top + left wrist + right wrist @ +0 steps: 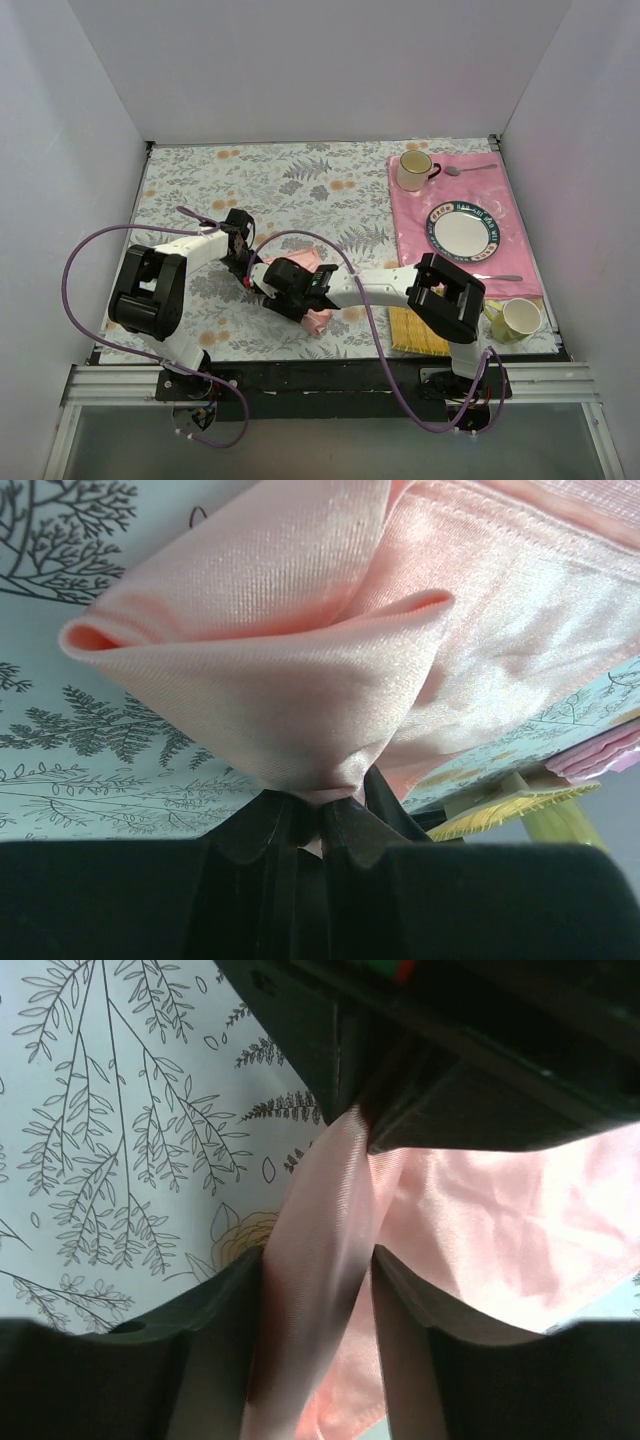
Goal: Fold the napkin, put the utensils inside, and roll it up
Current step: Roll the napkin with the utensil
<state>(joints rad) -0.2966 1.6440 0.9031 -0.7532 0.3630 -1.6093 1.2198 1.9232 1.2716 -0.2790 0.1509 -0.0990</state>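
- The napkin [300, 680], a thin salmon-pink satin with a fine ribbed weave and a glossy sheen, sits near the middle of the table [290, 185], lifted into soft, rounded folds between the two arms.
- The left claw [320, 815] is closed tight on a gathered pinch of the napkin; its black fingers [262, 830] meet around the cloth, which fans up from them into a hollow cone with a rolled lip.
- The right claw [318, 1290] is narrowed on a twisted band of the same satin, which runs between its dark, matte fingers [222, 1305] and fills the gap between them.
- In the overhead view, part of the napkin hangs crumpled below the right arm, touching the table near its front edge.
- The table is covered in a pale sheet printed with grey ferns and orange blossoms.
- To the right lies a matte, deeper pink placemat [410, 230], rectangular, bearing a round plate [462, 232] with a dark patterned rim, a cream mug [411, 170] and a silver spoon [470, 169].
- A slim utensil [495, 277] lies along the placemat's near edge, well apart from the napkin; its colour is too small to tell.
- A yellow-green mug [517, 318] and a yellow woven cloth [412, 332] sit at the near right.
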